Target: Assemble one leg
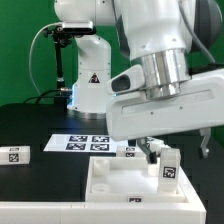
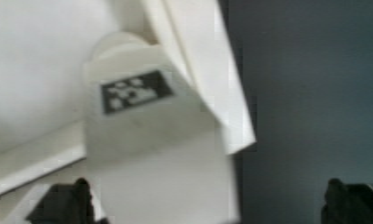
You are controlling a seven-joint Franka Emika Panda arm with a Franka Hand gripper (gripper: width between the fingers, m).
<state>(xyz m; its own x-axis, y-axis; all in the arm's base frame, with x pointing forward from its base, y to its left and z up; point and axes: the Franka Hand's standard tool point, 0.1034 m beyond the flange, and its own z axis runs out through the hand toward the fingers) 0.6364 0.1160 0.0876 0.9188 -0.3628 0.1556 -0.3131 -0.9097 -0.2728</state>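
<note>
A white leg [image 1: 170, 168] with a black-and-white tag stands upright at the near corner of the large white square panel [image 1: 120, 190], at the exterior view's right. My gripper [image 1: 180, 148] hangs just above it, jaws wide apart and holding nothing. In the wrist view the leg [image 2: 156, 150] rises between my two dark fingertips [image 2: 58, 205]. It is close to one fingertip and well apart from the other. The gripper [image 2: 204, 208] is open around it. The panel [image 2: 41, 90] is on the leg's left there.
The marker board [image 1: 85, 142] lies behind the panel. Another tagged leg [image 1: 14, 155] lies at the exterior view's left, and more small white parts [image 1: 131, 151] lie by the panel's far edge. The arm's white base [image 1: 88, 70] stands at the back.
</note>
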